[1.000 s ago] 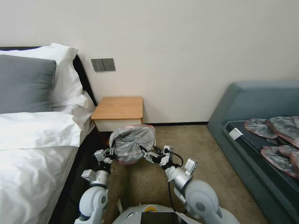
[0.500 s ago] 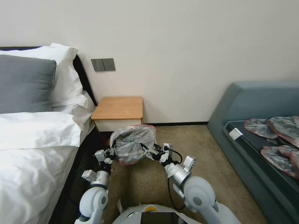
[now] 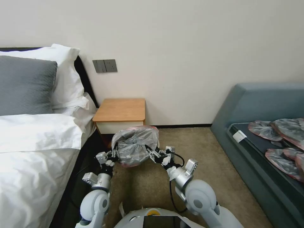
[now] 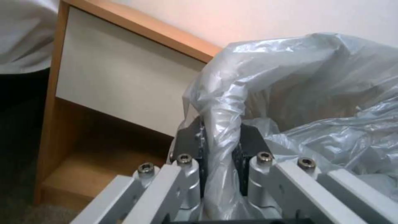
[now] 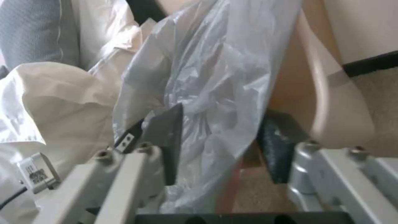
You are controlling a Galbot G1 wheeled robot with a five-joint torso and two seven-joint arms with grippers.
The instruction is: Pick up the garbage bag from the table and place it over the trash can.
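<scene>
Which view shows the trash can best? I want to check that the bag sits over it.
The right wrist view: the trash can shows its bare beige wall and rim beside the bag. The head view has it wrapped in film; the left wrist view gives a brownish glimpse through it.

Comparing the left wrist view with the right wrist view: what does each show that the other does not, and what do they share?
Left wrist alone: the orange-brown wooden nightstand, with its white drawer front and lower shelf, and the left pincer clamped on a fold of film. Right wrist alone: the beige plastic bin's rolled rim, white bedding, and the right pincer open around the film. Shared: the translucent grey garbage bag.
</scene>
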